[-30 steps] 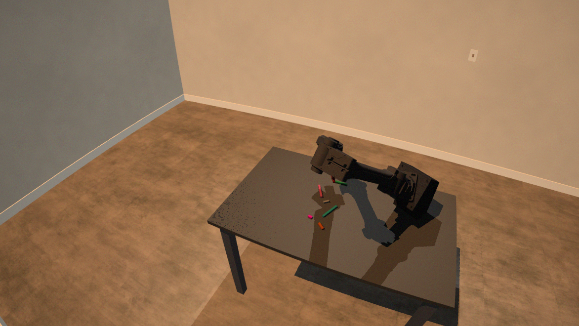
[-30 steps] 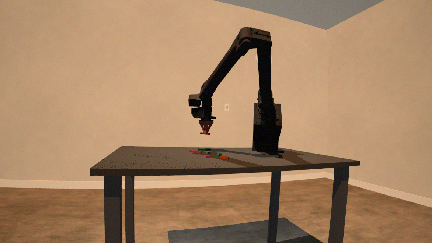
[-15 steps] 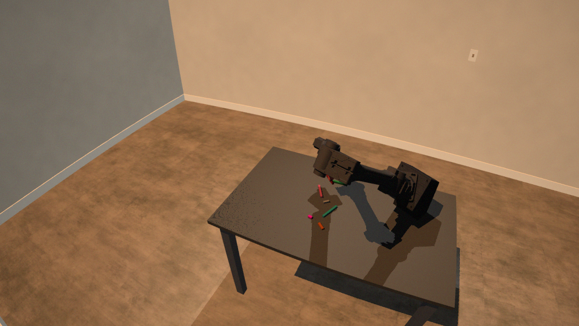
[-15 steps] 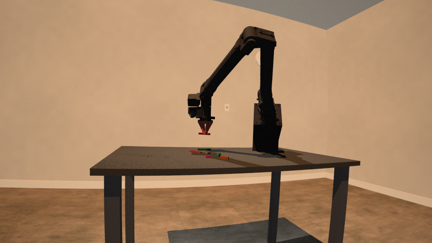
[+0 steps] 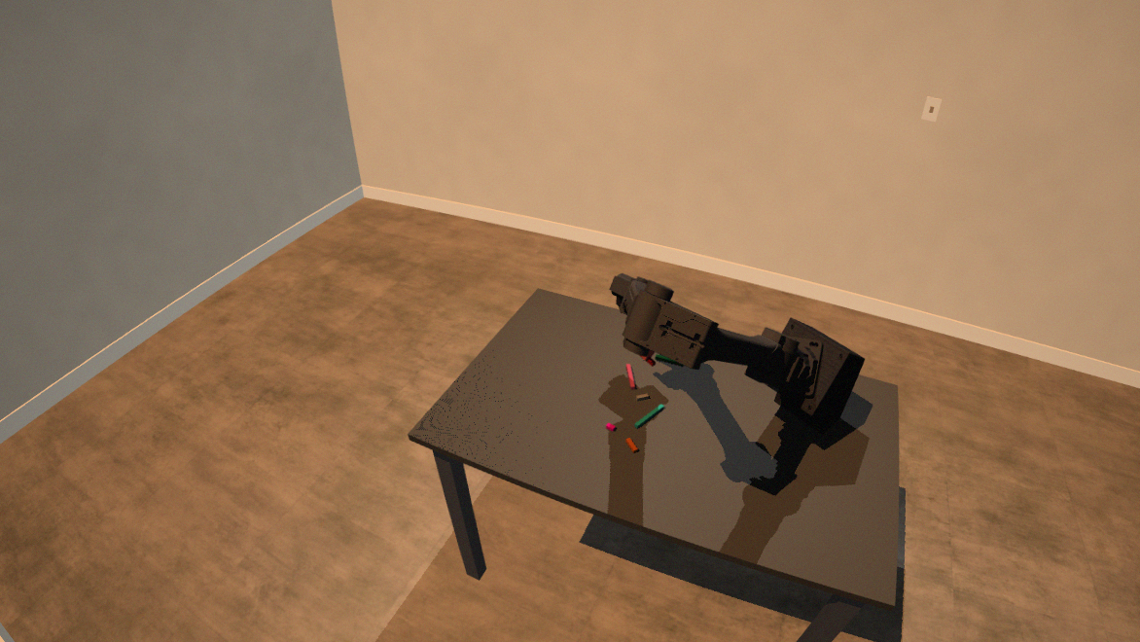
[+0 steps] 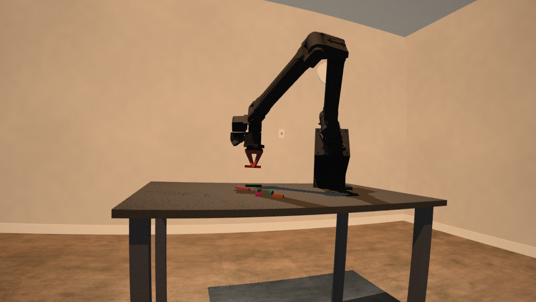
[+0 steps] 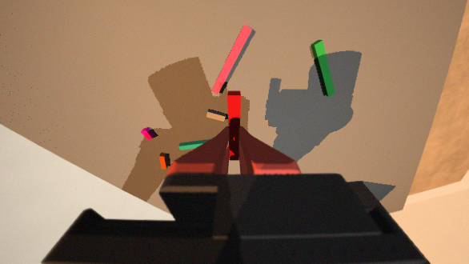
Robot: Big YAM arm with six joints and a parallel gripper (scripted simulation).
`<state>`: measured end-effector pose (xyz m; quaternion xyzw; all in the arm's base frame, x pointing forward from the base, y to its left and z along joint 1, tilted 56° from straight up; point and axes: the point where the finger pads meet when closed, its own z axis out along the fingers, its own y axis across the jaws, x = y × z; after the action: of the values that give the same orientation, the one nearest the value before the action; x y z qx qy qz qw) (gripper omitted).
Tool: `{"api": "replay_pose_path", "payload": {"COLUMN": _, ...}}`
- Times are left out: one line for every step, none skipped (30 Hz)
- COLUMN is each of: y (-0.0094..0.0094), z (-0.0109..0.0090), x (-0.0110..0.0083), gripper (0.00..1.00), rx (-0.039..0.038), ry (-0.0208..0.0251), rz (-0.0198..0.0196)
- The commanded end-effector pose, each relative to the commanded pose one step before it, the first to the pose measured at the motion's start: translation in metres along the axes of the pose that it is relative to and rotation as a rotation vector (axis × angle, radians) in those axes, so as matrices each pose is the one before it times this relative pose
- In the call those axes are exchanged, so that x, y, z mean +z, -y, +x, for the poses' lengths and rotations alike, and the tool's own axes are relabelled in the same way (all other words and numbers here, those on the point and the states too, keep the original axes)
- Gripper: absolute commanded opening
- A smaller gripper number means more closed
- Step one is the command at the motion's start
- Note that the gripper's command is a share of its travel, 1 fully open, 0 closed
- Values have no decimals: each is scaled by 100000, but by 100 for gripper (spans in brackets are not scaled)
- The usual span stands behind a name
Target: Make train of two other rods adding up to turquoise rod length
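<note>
My gripper (image 7: 234,131) is shut on the red rod (image 7: 234,116) and holds it level, high above the table; it also shows in the exterior view (image 6: 252,164). Below it the other rods lie flat and apart. The pink rod (image 7: 233,60) lies just beyond the red rod's tip. The green rod (image 7: 322,68) is to the right. The short grey rod (image 7: 216,115), the turquoise rod (image 7: 194,145), the magenta rod (image 7: 148,133) and the orange rod (image 7: 164,161) lie to the left. In the top view the pink rod (image 5: 630,375) and the turquoise rod (image 5: 649,415) show near the table's middle.
The arm's base (image 5: 813,374) stands at the table's far right side. The table's left edge (image 5: 470,367) is well away from the rods. The arm casts shadows across the rods.
</note>
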<state>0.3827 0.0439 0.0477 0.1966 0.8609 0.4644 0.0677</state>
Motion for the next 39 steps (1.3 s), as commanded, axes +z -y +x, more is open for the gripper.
{"api": "replay_pose_path", "payload": {"y": -424, "z": -1522, "x": -1138, "gripper": 5, "rx": -6473, "ry": 2987, "rz": -486}}
{"api": "replay_pose_path", "payload": {"y": -1736, "z": 577, "x": 599, "gripper": 5, "rx": -13362, "ry": -1600, "rz": -58}}
{"api": "replay_pose_path", "payload": {"y": -27, "z": 3, "x": 0, "gripper": 5, "rx": 0, "ry": -19, "rz": -155}}
{"api": "replay_pose_path", "payload": {"y": -9, "z": 1, "x": 0, "gripper": 5, "rx": 0, "ry": -6, "rz": -51}}
{"api": "replay_pose_path", "payload": {"y": 0, "z": 0, "x": 0, "gripper": 5, "rx": 0, "ry": 0, "rz": 0}}
{"api": "replay_pose_path", "payload": {"y": 491, "z": -371, "x": -660, "gripper": 5, "rx": 1253, "ry": 1875, "rz": 240}}
{"api": "replay_pose_path", "payload": {"y": 428, "z": -82, "x": -137, "gripper": 5, "rx": 1168, "ry": 366, "rz": 153}}
{"api": "replay_pose_path", "payload": {"y": 277, "z": 137, "x": 246, "gripper": 5, "rx": 811, "ry": -737, "rz": 61}}
{"api": "replay_pose_path", "payload": {"y": -1865, "z": 411, "x": 550, "gripper": 5, "rx": -13881, "ry": -1442, "rz": -268}}
{"api": "replay_pose_path", "payload": {"y": -33, "z": 5, "x": 1, "gripper": 5, "rx": 5, "ry": -11, "rz": -201}}
{"api": "replay_pose_path", "payload": {"y": -11, "z": -1, "x": 0, "gripper": 5, "rx": -2, "ry": -1, "rz": -62}}
{"api": "replay_pose_path", "payload": {"y": 0, "z": 1, "x": 0, "gripper": 5, "rx": 2, "ry": -1, "rz": 0}}
{"api": "replay_pose_path", "payload": {"y": 513, "z": -315, "x": -638, "gripper": 5, "rx": 1221, "ry": 1783, "rz": 426}}
{"api": "replay_pose_path", "payload": {"y": 0, "z": 0, "x": 0, "gripper": 5, "rx": 0, "ry": 0, "rz": 0}}
{"api": "replay_pose_path", "payload": {"y": 0, "z": 0, "x": 0, "gripper": 5, "rx": 0, "ry": 0, "rz": 0}}
{"api": "replay_pose_path", "payload": {"y": -1166, "z": 421, "x": 661, "gripper": 5, "rx": -11875, "ry": -1860, "rz": -293}}
{"api": "replay_pose_path", "payload": {"y": -31, "z": -1, "x": 0, "gripper": 5, "rx": 0, "ry": 9, "rz": -180}}
{"api": "replay_pose_path", "payload": {"y": -14, "z": -2, "x": 0, "gripper": 5, "rx": -2, "ry": 6, "rz": -80}}
{"api": "replay_pose_path", "payload": {"y": 130, "z": -65, "x": -151, "gripper": 5, "rx": 294, "ry": 412, "rz": 146}}
{"api": "replay_pose_path", "payload": {"y": 544, "z": -200, "x": -511, "gripper": 5, "rx": 1279, "ry": 1380, "rz": 529}}
{"api": "replay_pose_path", "payload": {"y": 499, "z": 132, "x": 93, "gripper": 5, "rx": 1441, "ry": -333, "rz": 115}}
{"api": "replay_pose_path", "payload": {"y": 41, "z": 77, "x": 122, "gripper": 5, "rx": 172, "ry": -357, "rz": -62}}
{"api": "replay_pose_path", "payload": {"y": -1856, "z": 183, "x": 478, "gripper": 5, "rx": -13763, "ry": -1238, "rz": -567}}
{"api": "replay_pose_path", "payload": {"y": -35, "z": -5, "x": 0, "gripper": 5, "rx": 0, "ry": 28, "rz": -205}}
{"api": "replay_pose_path", "payload": {"y": -13, "z": -2, "x": 0, "gripper": 5, "rx": -1, "ry": 11, "rz": -74}}
{"api": "replay_pose_path", "payload": {"y": 31, "z": -10, "x": -33, "gripper": 5, "rx": 69, "ry": 86, "rz": 42}}
{"api": "replay_pose_path", "payload": {"y": 587, "z": -225, "x": -651, "gripper": 5, "rx": 1259, "ry": 1711, "rz": 815}}
{"api": "replay_pose_path", "payload": {"y": 365, "z": 15, "x": -127, "gripper": 5, "rx": 955, "ry": 292, "rz": 251}}
{"api": "replay_pose_path", "payload": {"y": -1648, "z": 174, "x": 810, "gripper": 5, "rx": -12841, "ry": -2084, "rz": -1030}}
{"api": "replay_pose_path", "payload": {"y": -33, "z": -8, "x": 0, "gripper": 5, "rx": -1, "ry": 44, "rz": -193}}
{"api": "replay_pose_path", "payload": {"y": 0, "z": 0, "x": 0, "gripper": 5, "rx": 0, "ry": 0, "rz": 0}}
{"api": "replay_pose_path", "payload": {"y": 0, "z": 0, "x": 0, "gripper": 5, "rx": 0, "ry": 0, "rz": 0}}
{"api": "replay_pose_path", "payload": {"y": 506, "z": -148, "x": -548, "gripper": 5, "rx": 1071, "ry": 1386, "rz": 769}}
{"api": "replay_pose_path", "payload": {"y": 706, "z": 238, "x": -11, "gripper": 5, "rx": 2049, "ry": -125, "rz": 283}}
{"api": "replay_pose_path", "payload": {"y": -1863, "z": -181, "x": 558, "gripper": 5, "rx": -13299, "ry": -1245, "rz": -1016}}
{"api": "replay_pose_path", "payload": {"y": -31, "z": 29, "x": 9, "gripper": 5, "rx": 61, "ry": 16, "rz": -196}}
{"api": "replay_pose_path", "payload": {"y": -11, "z": -6, "x": -1, "gripper": 5, "rx": -4, "ry": 23, "rz": -62}}
{"api": "replay_pose_path", "payload": {"y": 16, "z": -3, "x": -16, "gripper": 5, "rx": 33, "ry": 38, "rz": 29}}
{"api": "replay_pose_path", "payload": {"y": 589, "z": -107, "x": -605, "gripper": 5, "rx": 1187, "ry": 1418, "rz": 1080}}
